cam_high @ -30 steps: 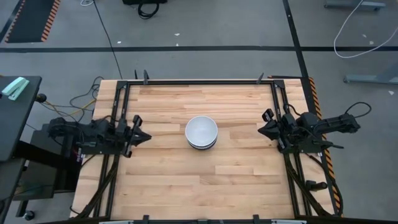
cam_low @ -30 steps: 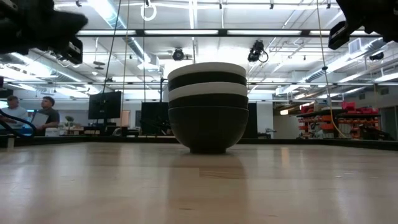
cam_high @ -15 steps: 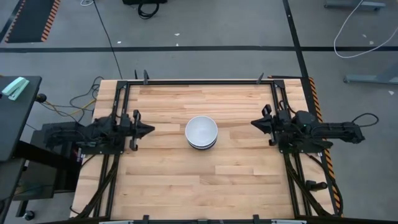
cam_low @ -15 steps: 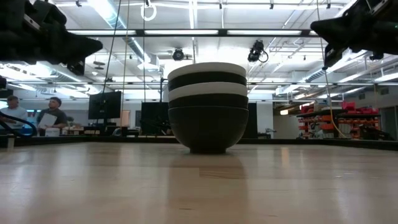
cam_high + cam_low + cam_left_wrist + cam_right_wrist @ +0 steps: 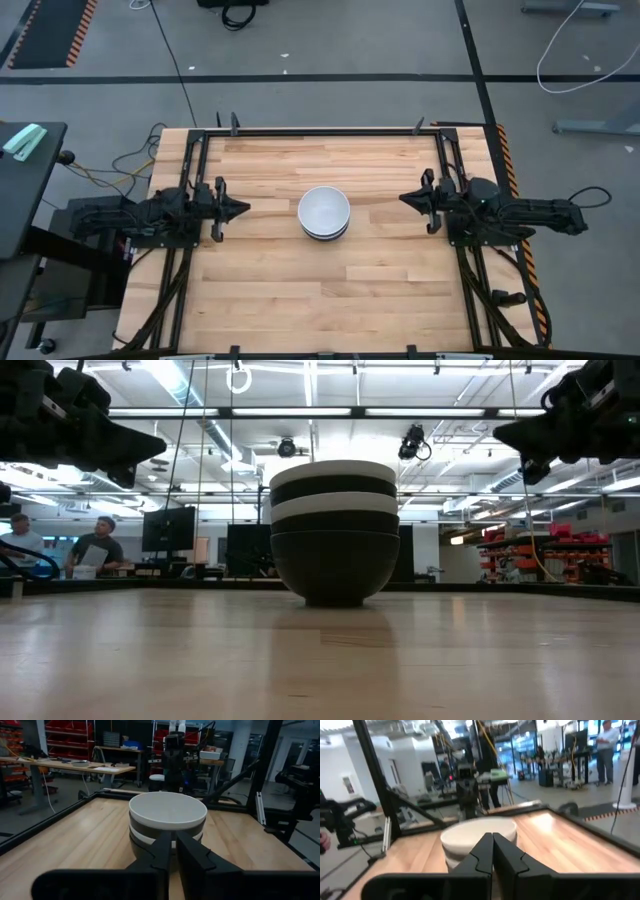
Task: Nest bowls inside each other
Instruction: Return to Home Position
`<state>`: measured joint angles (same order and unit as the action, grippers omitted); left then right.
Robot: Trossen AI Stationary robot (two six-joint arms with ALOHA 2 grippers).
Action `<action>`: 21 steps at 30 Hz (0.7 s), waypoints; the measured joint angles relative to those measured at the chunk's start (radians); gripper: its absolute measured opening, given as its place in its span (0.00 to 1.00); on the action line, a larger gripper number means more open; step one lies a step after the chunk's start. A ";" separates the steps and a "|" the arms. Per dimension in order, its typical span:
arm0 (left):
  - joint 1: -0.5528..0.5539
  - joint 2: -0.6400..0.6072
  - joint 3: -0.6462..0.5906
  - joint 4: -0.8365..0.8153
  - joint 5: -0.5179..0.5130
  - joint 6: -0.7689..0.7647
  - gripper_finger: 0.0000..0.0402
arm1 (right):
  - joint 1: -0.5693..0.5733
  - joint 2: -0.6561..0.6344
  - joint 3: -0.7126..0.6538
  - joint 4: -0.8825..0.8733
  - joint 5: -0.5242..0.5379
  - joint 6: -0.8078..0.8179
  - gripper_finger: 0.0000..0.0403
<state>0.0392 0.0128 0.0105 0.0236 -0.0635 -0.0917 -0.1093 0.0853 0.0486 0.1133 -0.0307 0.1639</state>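
One nested stack of bowls [image 5: 324, 213] stands on its base in the middle of the table, a white bowl on top. The low view shows the stack [image 5: 335, 530] banded black and white over a black bottom bowl. My left gripper [image 5: 243, 208] hovers at the table's left side, shut, pointing at the stack, well clear of it; in its wrist view the stack [image 5: 167, 820] lies ahead of the shut fingers [image 5: 174, 840]. My right gripper [image 5: 403, 197] hovers at the right side, shut, also pointing at the stack [image 5: 477, 837].
Black rails run along the table's left [image 5: 185, 170] and right [image 5: 450, 160] edges. Bare wood lies on all sides of the stack. People stand in the room beyond the table [image 5: 95, 550], far from the arms.
Both arms have swung so that their grippers point at the stack: the left gripper moved slightly toward the table's middle and levelled out, the right gripper moved toward the far edge and a little inward. The stack of bowls has stayed put.
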 joint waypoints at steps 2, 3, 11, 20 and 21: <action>0.000 0.000 0.000 0.000 0.000 -0.001 0.08 | 0.000 0.000 0.000 -0.038 0.000 -0.002 0.03; 0.000 0.000 0.000 0.002 0.000 -0.001 0.07 | 0.000 0.000 0.000 -0.058 0.000 -0.002 0.03; 0.000 0.000 -0.001 0.016 -0.005 -0.001 0.09 | 0.000 0.000 0.000 -0.128 0.000 0.001 0.03; 0.000 0.000 -0.001 0.021 -0.004 -0.001 0.09 | 0.000 0.000 0.000 -0.128 0.000 0.001 0.03; 0.000 0.000 -0.001 0.022 -0.004 -0.002 0.09 | 0.000 0.000 0.000 -0.128 0.000 0.001 0.03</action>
<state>0.0391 0.0128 0.0093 0.0451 -0.0677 -0.0933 -0.1093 0.0853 0.0486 -0.0147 -0.0307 0.1650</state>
